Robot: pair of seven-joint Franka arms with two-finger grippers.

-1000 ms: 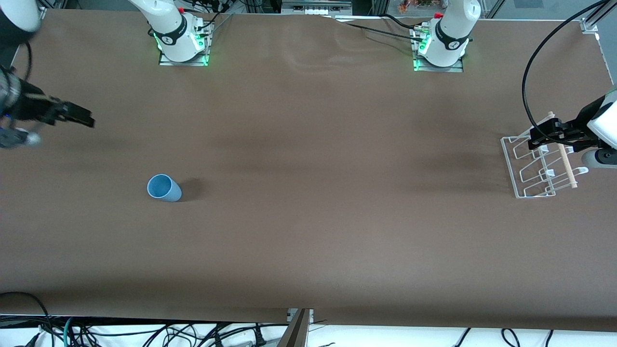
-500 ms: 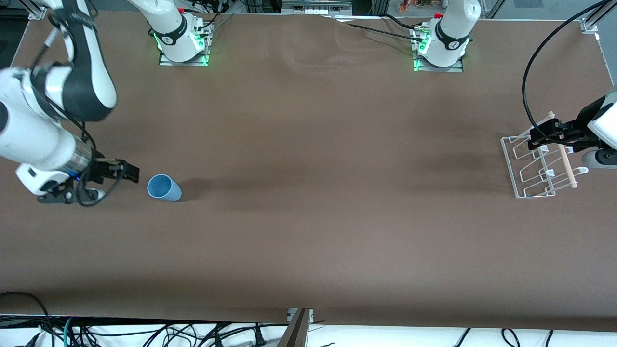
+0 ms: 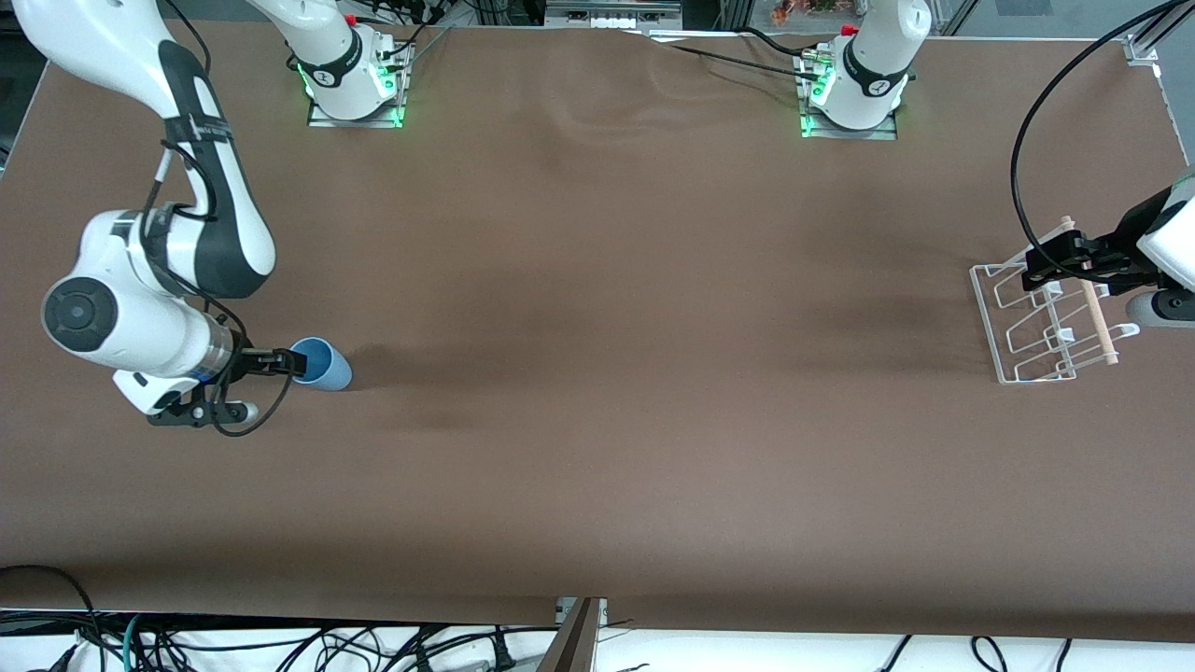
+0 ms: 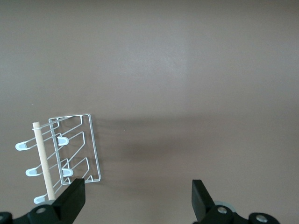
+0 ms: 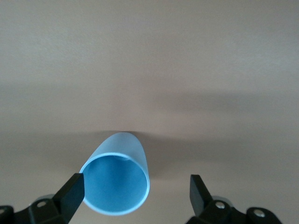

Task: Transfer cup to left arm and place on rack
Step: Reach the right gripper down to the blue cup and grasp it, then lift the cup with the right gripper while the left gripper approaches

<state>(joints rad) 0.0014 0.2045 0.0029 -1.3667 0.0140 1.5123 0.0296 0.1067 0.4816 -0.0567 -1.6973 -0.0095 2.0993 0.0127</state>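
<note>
The light blue cup (image 3: 330,370) stands upright on the brown table, its mouth facing up. My right gripper (image 3: 295,364) is above that mouth and open. In the right wrist view the cup (image 5: 120,158) sits off-centre below my right gripper (image 5: 136,187), its rim close to one fingertip (image 5: 74,186) and well apart from the other. The white wire rack (image 3: 982,308) stands at the left arm's end of the table. My left gripper (image 3: 1036,267) hangs open over it and waits. In the left wrist view my left gripper (image 4: 138,192) has nothing between its fingers, and the rack (image 4: 95,149) is beside one finger.
A pale wooden dowel (image 3: 1098,319) runs along the rack's side nearest the table end. A black cable (image 3: 1019,168) loops above the left arm. Both arm bases (image 3: 353,89) stand along the table edge farthest from the front camera. Loose cables lie under the table's near edge.
The right arm has swung in from its end of the table and brought its open gripper down toward the cup's mouth. The cup, the rack and the left arm have not moved.
</note>
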